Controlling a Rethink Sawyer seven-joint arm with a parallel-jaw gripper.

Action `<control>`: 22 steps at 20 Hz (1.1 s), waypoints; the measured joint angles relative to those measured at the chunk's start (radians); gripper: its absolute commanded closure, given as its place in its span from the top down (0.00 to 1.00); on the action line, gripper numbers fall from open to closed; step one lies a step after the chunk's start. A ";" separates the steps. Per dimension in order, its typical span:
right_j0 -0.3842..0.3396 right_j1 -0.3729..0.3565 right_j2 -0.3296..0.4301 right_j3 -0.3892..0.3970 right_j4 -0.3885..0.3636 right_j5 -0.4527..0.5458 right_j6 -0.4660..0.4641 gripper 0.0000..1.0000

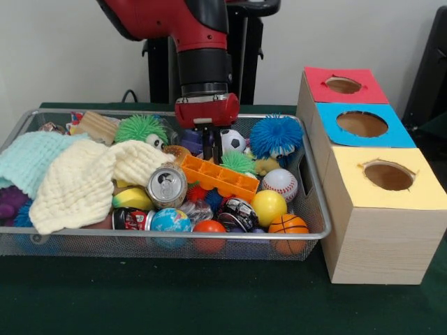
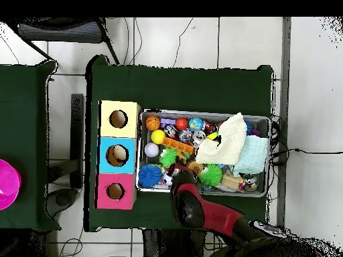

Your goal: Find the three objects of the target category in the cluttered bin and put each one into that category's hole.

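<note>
Black gripper fingers (image 1: 211,144) under the red wrist block reach down into the wide silver wire-mesh bin (image 1: 316,209), just behind the orange ridged plastic block (image 1: 220,177); whether they are parted or gripping anything I cannot tell, since toys crowd around their tips. From overhead the red arm hides them entirely. Beside the bin, the round hole (image 1: 343,85) in the red-topped wooden box is unobstructed. Cream knitted cloth (image 1: 84,183) buries the toys beneath it.
</note>
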 measured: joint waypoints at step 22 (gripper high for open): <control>0.142 -0.150 -0.080 0.020 0.102 0.043 0.000 0.00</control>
